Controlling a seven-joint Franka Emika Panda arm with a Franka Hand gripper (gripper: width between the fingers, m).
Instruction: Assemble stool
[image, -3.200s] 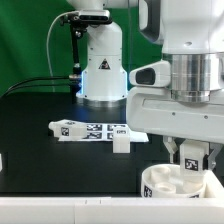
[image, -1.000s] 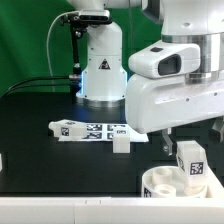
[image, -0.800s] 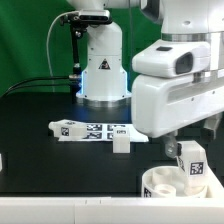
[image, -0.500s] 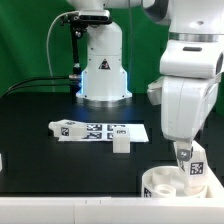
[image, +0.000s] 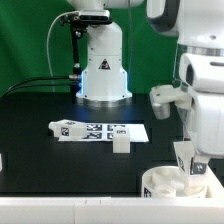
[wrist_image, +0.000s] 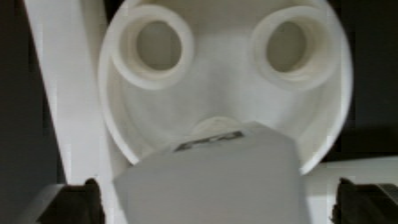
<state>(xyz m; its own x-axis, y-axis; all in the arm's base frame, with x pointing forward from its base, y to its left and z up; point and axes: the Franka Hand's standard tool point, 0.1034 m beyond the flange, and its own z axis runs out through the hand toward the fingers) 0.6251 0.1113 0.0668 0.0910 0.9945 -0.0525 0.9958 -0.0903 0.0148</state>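
Wrist view: chunky white plastic leg (wrist_image: 205, 185), black-and-white tag (wrist_image: 214, 141), against round white plastic seat (wrist_image: 214, 95); tool (wrist_image: 214, 203) straddles leg, grasp unclear.

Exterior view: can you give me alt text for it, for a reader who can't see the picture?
The claw is open around a tagged white stool leg tilted over the round white seat at the black table's near edge. Farther back, a second leg sits by the marker board, before the arm's base and a green backdrop.
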